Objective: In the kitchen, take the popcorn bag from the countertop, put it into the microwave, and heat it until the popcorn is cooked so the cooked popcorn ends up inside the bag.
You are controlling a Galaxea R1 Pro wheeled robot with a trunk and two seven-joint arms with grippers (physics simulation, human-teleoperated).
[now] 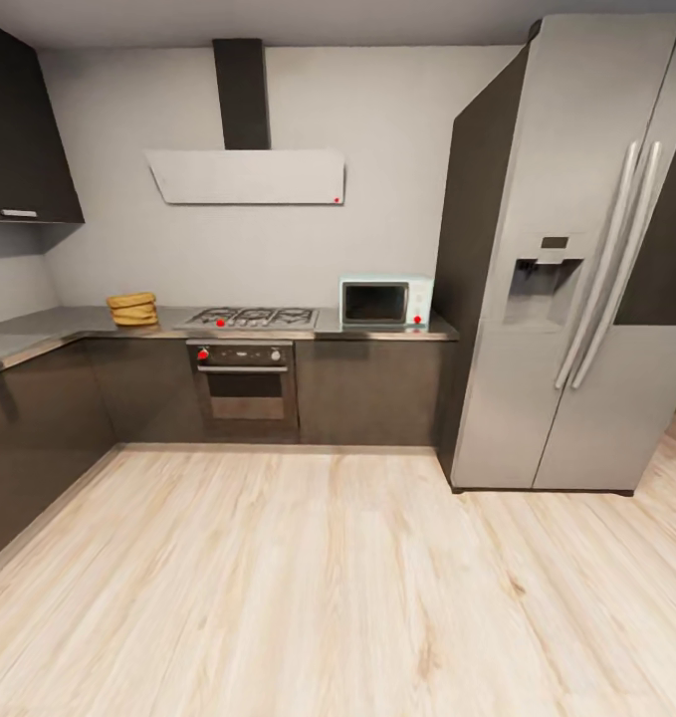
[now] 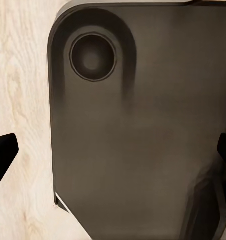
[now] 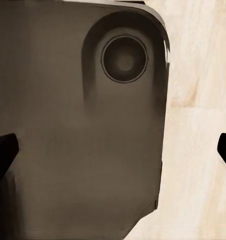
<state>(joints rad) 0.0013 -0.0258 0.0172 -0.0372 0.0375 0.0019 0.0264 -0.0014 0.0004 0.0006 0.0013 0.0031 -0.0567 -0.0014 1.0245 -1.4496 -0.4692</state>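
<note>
From across the kitchen, the head view takes in the far wall. The golden-brown popcorn bag [image 1: 132, 309] sits on the steel countertop [image 1: 69, 321] left of the hob. The pale mint microwave [image 1: 385, 302] stands at the countertop's right end, its dark door closed. My left gripper [image 2: 113, 155] hangs open over my own dark base [image 2: 143, 135], one black fingertip [image 2: 3, 152] at each picture edge. My right gripper [image 3: 113, 152] is likewise open above the base [image 3: 78, 130], holding nothing. No popcorn is visible.
A gas hob [image 1: 250, 318] and a built-in oven [image 1: 243, 383] sit between bag and microwave. A tall steel fridge [image 1: 566, 259] stands on the right, an extractor hood [image 1: 246, 175] on the wall. Dark cabinets [image 1: 29, 428] run along the left. Pale wood floor [image 1: 338, 588] stretches ahead.
</note>
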